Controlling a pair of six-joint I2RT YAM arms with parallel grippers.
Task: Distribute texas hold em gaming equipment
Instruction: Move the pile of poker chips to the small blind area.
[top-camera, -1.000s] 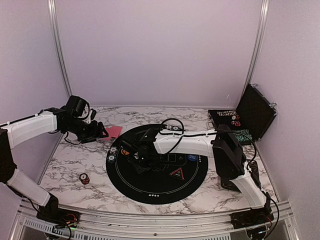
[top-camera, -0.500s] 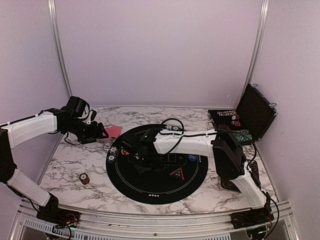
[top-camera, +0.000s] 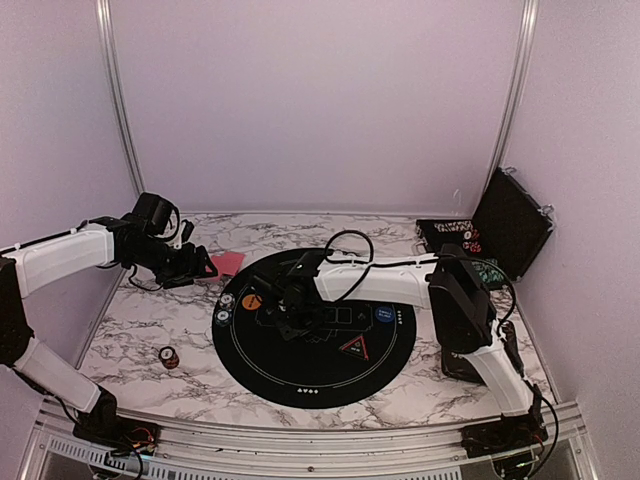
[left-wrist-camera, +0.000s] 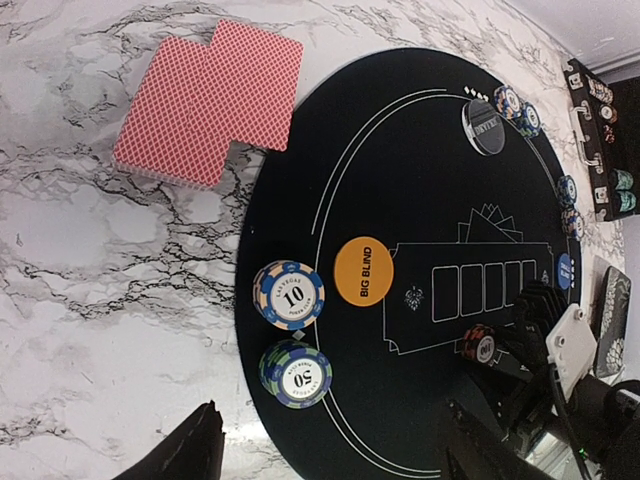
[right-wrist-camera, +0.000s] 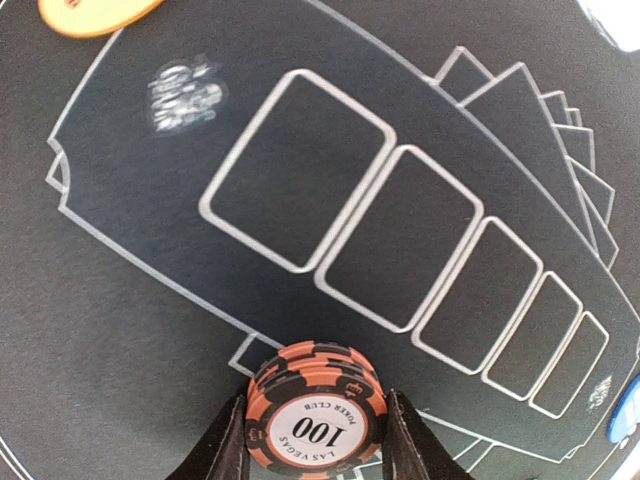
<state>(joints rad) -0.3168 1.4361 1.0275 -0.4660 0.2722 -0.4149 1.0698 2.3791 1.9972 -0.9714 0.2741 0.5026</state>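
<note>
The right gripper (right-wrist-camera: 315, 445) clamps the orange 100 chip stack (right-wrist-camera: 315, 415) at bottom centre of its wrist view, over the black mat (right-wrist-camera: 150, 330). Next, I think, comes a careful placing. The left gripper (left-wrist-camera: 335, 455) stands wide, empty.

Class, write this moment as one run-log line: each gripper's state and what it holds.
left gripper: open, empty | right gripper: shut on orange 100 chip stack | place: black round mat
</note>
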